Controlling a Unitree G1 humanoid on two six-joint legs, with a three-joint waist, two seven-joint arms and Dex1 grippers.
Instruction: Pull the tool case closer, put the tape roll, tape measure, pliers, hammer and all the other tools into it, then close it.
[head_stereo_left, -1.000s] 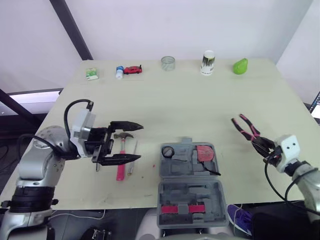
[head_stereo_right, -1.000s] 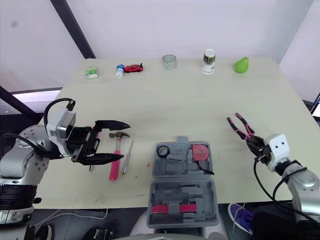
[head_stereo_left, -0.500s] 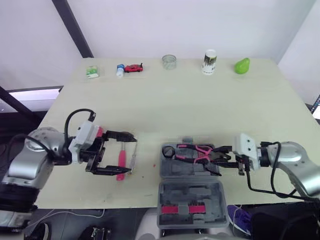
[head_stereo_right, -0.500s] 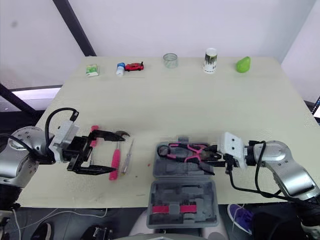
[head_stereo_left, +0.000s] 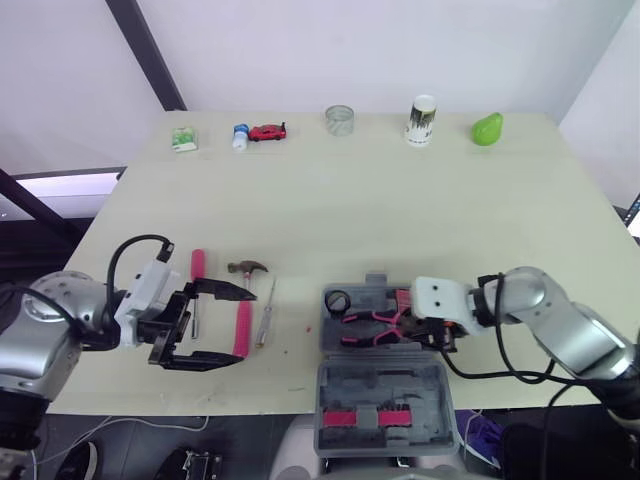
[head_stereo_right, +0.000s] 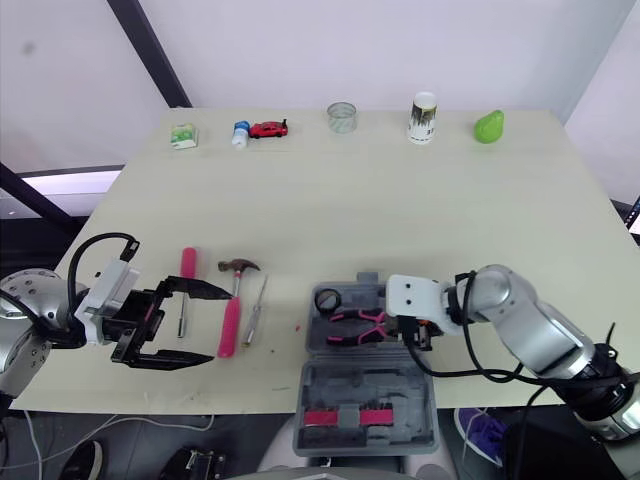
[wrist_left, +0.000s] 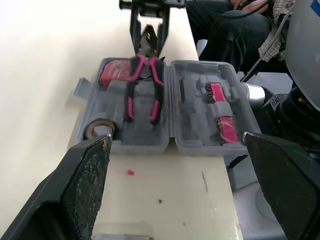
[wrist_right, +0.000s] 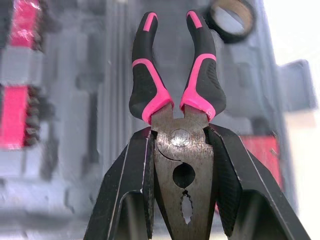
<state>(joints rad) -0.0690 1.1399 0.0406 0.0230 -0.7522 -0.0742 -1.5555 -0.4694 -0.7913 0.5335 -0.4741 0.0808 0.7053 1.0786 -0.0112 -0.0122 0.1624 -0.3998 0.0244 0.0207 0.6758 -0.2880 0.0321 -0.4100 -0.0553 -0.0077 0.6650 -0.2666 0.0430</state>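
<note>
right gripper (wrist_right: 180, 136) clamps pliers (wrist_right: 145, 80) over open tool case (head_stereo_left: 378, 392)
left gripper (head_stereo_left: 240, 326) gapes wide at lower left, near the hammer (head_stereo_left: 247, 269).

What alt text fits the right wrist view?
The right pincer grips the pink-and-black pliers by their metal head, with the handles pointing away across the open grey tool case. A tape roll sits in a case pocket beyond the handles. A red tape measure lies in the case beside the pincer.
</note>
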